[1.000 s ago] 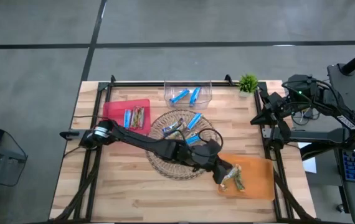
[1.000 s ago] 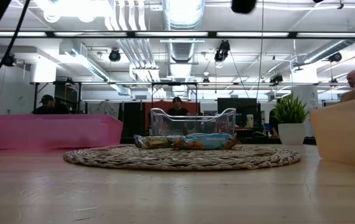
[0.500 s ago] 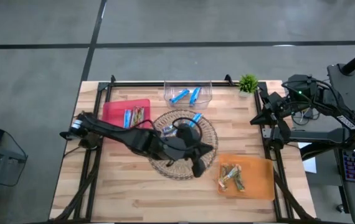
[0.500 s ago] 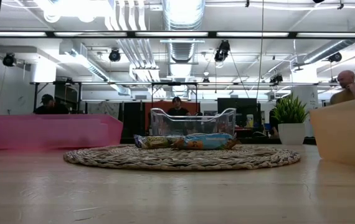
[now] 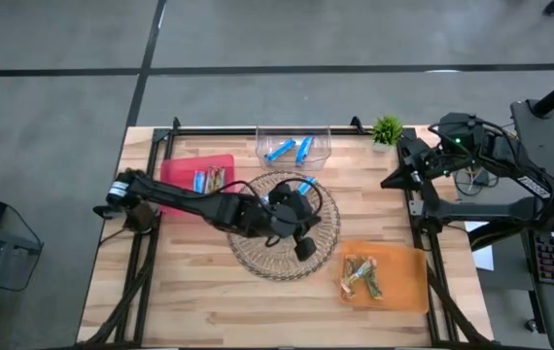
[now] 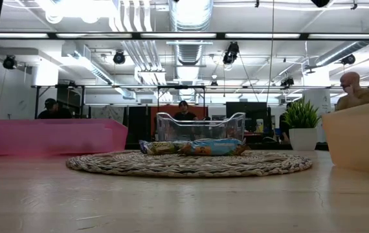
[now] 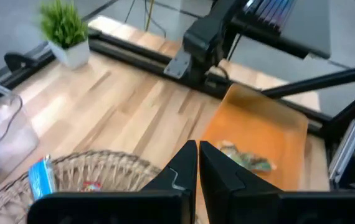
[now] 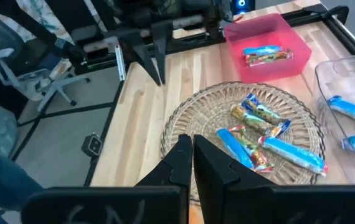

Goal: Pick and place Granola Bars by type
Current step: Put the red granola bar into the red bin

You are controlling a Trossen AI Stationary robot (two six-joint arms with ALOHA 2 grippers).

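Nearest in the low view is the bare front of the wooden bench (image 6: 171, 200), then the round wicker tray (image 6: 191, 163) with a few Granola Bars (image 6: 197, 147) lying on it; no arm shows there. Behind it stand the pink bin (image 6: 52, 136), the clear bin (image 6: 201, 126), a potted plant (image 6: 299, 123) and the edge of the orange tray (image 6: 359, 139), with people in the room beyond. The high view shows the left claw (image 5: 303, 249) over the wicker tray's near right part, fingers pressed together and holding nothing, and the brownish-green bars (image 5: 363, 275) in the orange tray. It also shows blue bars (image 5: 290, 150) in the clear bin and two bars (image 5: 208, 181) in the pink bin. The right claw (image 5: 391, 181), also narrowed to nothing, waits at the bench's right edge.
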